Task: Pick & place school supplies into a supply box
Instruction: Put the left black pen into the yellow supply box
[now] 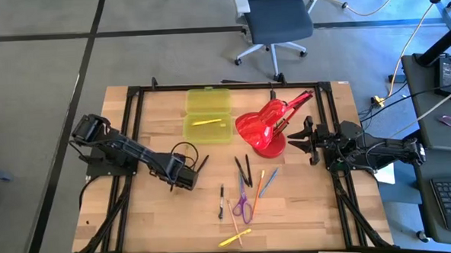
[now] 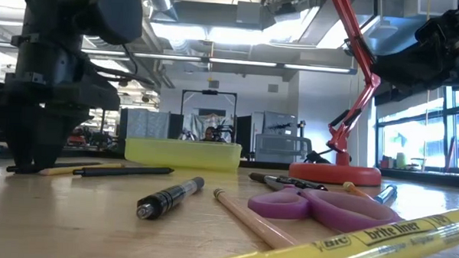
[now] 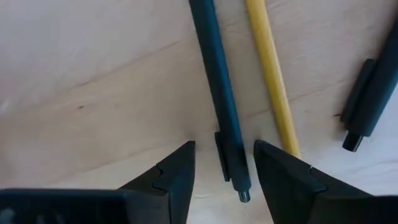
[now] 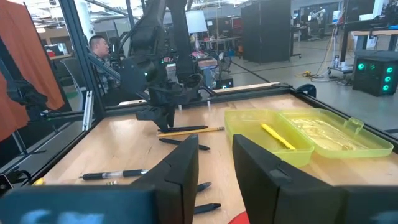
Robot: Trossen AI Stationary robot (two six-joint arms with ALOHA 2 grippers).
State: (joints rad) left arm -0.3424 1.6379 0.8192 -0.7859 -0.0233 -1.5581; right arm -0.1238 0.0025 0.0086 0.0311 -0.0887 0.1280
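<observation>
My left gripper point(image 3: 224, 180) points down, open, low over the table left of centre point(image 1: 183, 176). Its fingers stand on either side of the clip end of a dark pen point(image 3: 219, 93) that lies flat on the wood, with a yellow pencil point(image 3: 272, 81) lying right beside it. Another black pen point(image 3: 370, 99) lies a little farther off. The supply box point(image 1: 207, 113) sits open at the far middle with a yellow item point(image 1: 208, 122) inside. My right gripper point(image 4: 214, 168) waits level at the right, open and empty.
A red desk lamp point(image 1: 267, 125) stands right of the box, its base close to my right gripper. Purple scissors point(image 1: 243, 206), a black marker point(image 1: 221, 201), an orange pencil point(image 1: 257, 188), a blue pen point(image 1: 268, 182), black pens point(image 1: 243, 171) and a yellow highlighter point(image 1: 236, 237) lie centre-near.
</observation>
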